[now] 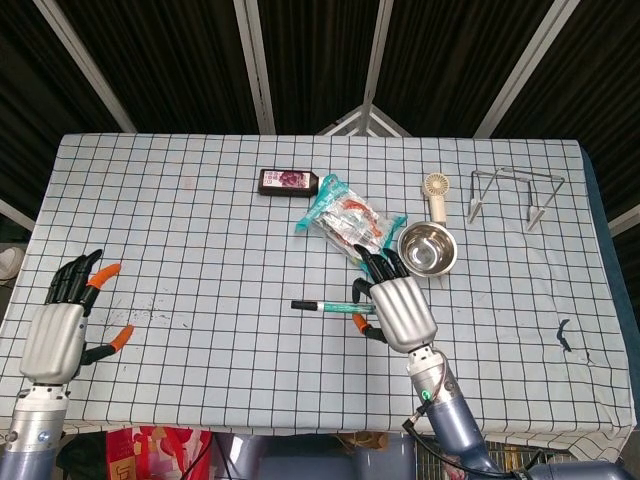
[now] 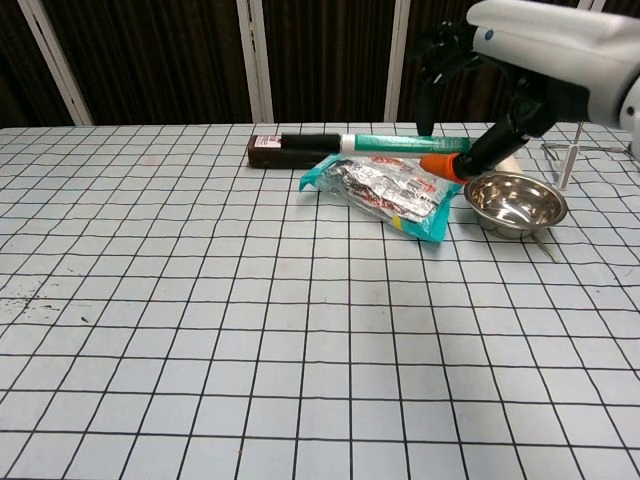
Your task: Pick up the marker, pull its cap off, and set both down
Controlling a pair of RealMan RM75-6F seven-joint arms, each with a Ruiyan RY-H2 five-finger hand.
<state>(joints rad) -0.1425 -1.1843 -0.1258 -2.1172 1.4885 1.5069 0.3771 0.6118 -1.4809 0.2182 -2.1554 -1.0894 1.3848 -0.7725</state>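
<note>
My right hand (image 1: 398, 310) grips the marker (image 1: 330, 305) at its rear end, thumb and fingers closed around the barrel. In the chest view, the same hand (image 2: 520, 60) holds the marker (image 2: 370, 142) clear above the table (image 2: 200, 330), roughly horizontal. The cap (image 2: 310, 142), black, is on the marker's free end and points to my left. My left hand (image 1: 62, 325) holds nothing; its fingers are spread apart above the table's left near edge. It does not appear in the chest view. On the table beyond the marker lie a foil snack bag (image 1: 350, 225), a steel bowl (image 1: 428, 250), a dark bottle (image 1: 288, 181), a small handheld fan (image 1: 436, 190) and a wire rack (image 1: 515, 190).
</note>
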